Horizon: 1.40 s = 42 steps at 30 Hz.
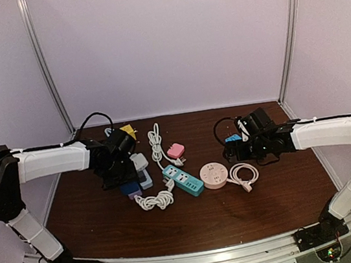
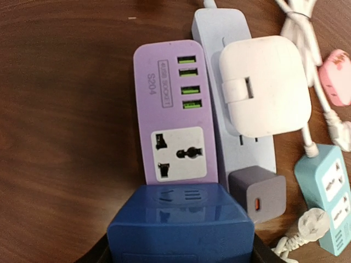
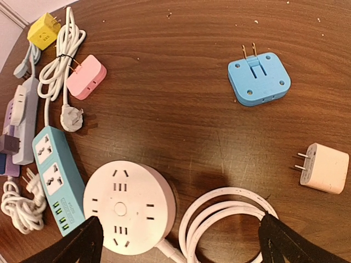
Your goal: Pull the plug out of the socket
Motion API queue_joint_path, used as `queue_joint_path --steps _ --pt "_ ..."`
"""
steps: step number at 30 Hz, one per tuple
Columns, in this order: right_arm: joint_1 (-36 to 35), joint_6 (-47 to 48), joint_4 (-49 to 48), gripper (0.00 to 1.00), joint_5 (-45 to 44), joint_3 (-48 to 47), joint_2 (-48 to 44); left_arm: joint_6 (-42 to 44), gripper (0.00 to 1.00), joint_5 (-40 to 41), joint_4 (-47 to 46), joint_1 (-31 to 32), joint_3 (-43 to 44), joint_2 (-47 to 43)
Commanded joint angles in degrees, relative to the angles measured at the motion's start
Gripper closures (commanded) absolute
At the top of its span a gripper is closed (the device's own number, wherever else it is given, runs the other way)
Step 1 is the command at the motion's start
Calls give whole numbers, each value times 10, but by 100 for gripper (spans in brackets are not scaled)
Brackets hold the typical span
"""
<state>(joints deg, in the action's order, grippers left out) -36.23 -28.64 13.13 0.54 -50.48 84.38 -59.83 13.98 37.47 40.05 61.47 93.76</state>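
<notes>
top view looks down from behind — both close wrist views share the teal strip (image 3: 54, 174)

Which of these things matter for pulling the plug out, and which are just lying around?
For the job, likely: dark blue plug, the purple power strip holding it, left gripper flanking it.

Lying about: white charger, grey charger, teal strip, round white socket, pink adapter, light blue adapter, yellow cube.
</notes>
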Motion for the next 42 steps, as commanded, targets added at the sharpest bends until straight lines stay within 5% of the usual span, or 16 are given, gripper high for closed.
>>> queue_joint_path --steps 1,16,29,42 --pt "-16 0 -1 0 -25 -27 16 41 69 -192 -131 50 44 71" --pt "-99 -11 -8 0 -21 -137 117 67 69 -152 -1 56 51 59" --pt "-114 -82 -104 0 134 -218 216 159 70 -129 53 60 4 -19" --pt "-170 -214 -220 7 229 -336 375 153 71 -105 52 67 -19 -77"
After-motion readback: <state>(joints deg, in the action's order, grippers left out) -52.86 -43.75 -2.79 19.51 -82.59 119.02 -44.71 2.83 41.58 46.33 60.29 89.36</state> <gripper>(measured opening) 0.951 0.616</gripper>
